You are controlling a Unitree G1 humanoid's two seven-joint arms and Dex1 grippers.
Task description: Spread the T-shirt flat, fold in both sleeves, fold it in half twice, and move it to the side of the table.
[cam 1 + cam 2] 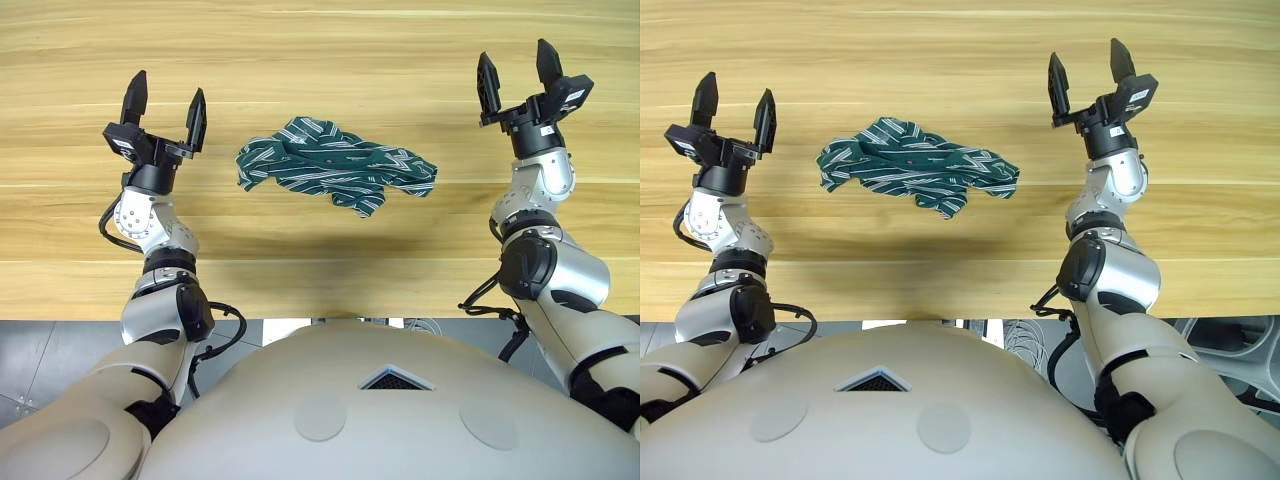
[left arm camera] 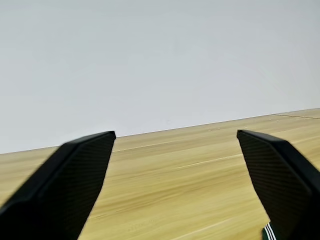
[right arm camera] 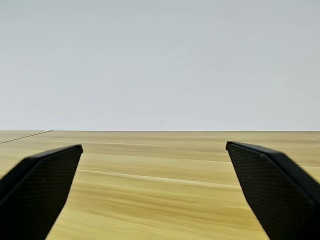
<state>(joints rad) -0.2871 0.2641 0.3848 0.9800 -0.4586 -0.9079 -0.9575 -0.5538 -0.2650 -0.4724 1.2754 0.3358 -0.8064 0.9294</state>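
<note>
The T-shirt (image 1: 335, 167) — dark green with white stripes — lies crumpled on the wooden table (image 1: 320, 50); the left gripper (image 1: 164, 103) and right gripper (image 1: 518, 72) hang either side of it, touching nothing, fingers spread wide; the white label (image 1: 576, 94) on the right one is too small to read.

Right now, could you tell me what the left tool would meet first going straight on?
The way looks free: table runs ahead of the left tool, the T-shirt lies off to its side; depth is unclear.
</note>
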